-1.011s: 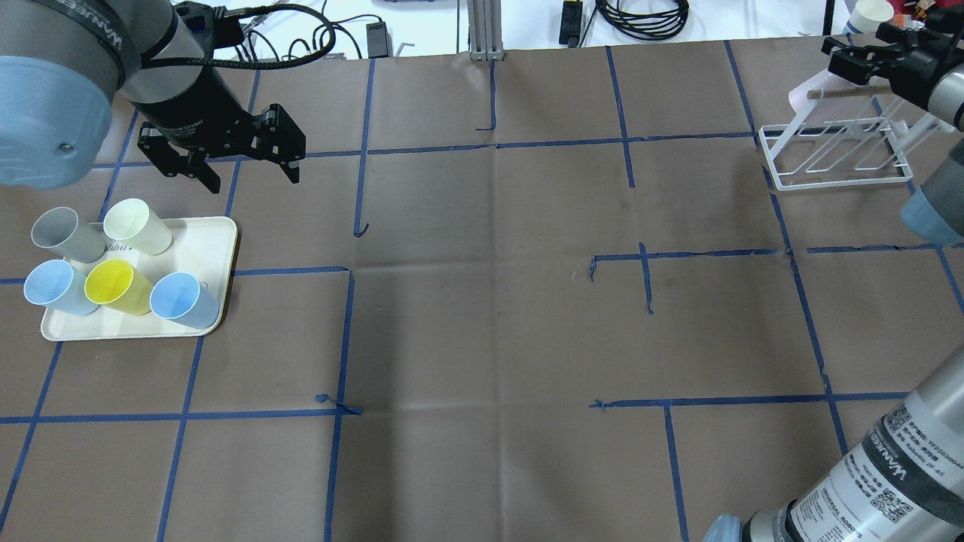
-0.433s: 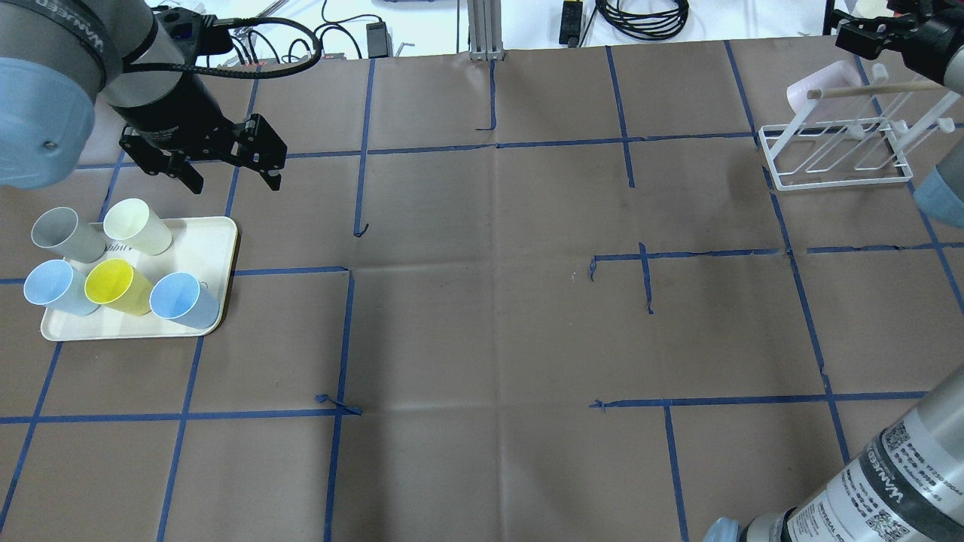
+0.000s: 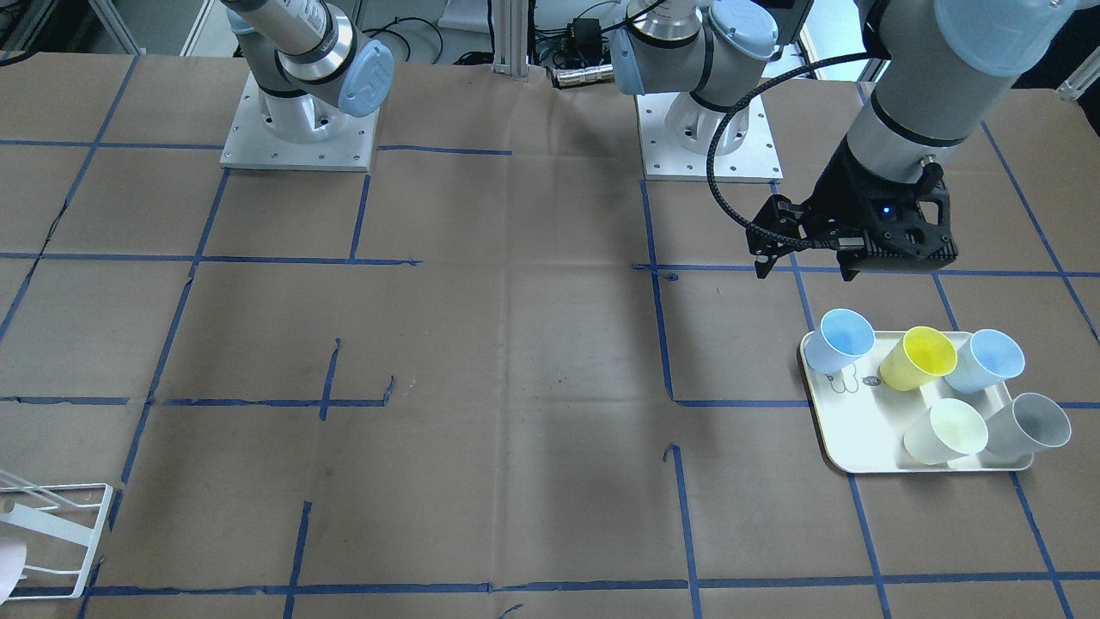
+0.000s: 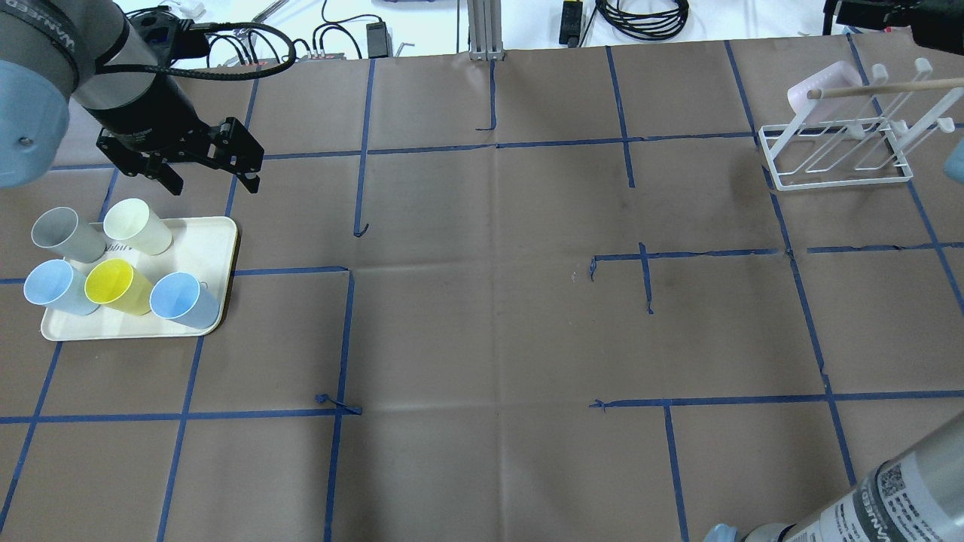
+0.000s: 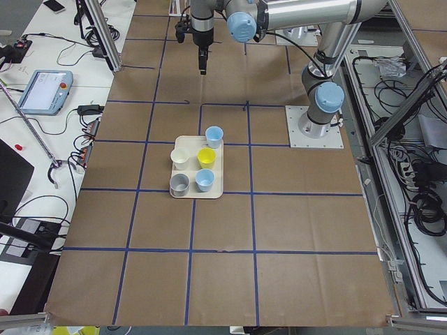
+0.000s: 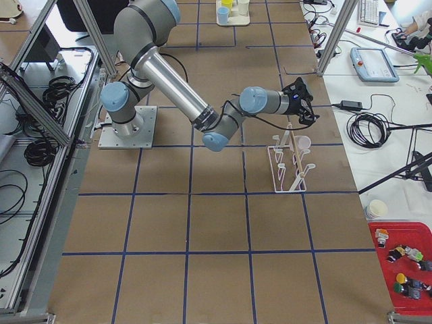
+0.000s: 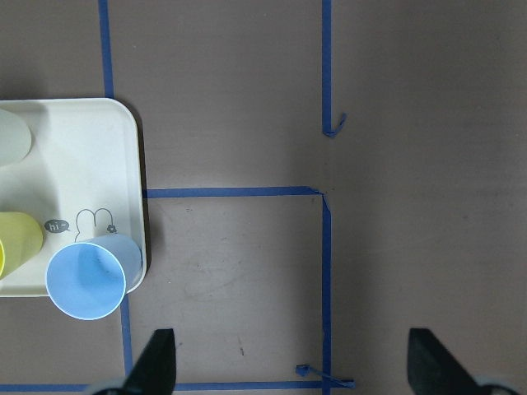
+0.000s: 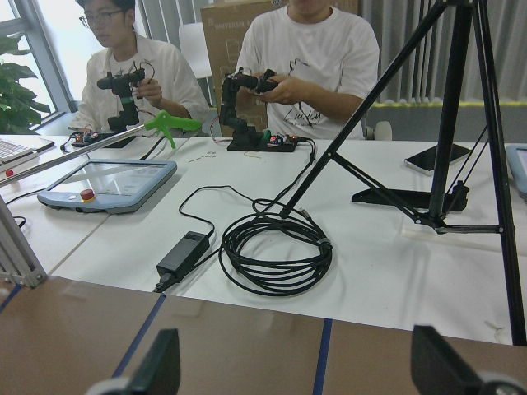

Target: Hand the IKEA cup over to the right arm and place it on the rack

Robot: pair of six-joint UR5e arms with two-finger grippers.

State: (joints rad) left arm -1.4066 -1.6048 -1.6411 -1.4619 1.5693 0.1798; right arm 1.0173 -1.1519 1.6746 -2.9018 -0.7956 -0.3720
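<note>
As things stand, left gripper [image 4: 215, 181]: spread, empty, high beside tray [image 4: 217, 248].
Nearest cup: blue cup [image 7: 86, 280], upright at tray corner, outboard of one fingertip [image 7: 156, 362].
Right gripper [image 8: 296, 366]: spread, empty, well apart beyond rack [image 4: 843, 183].
Nearer arm: left.

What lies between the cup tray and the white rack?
Nothing: the overhead view shows only bare brown paper with blue tape from tray to rack.

Pale pink cup [image 4: 827, 81] tilted on upright white wire rack [image 4: 843, 182].
</note>
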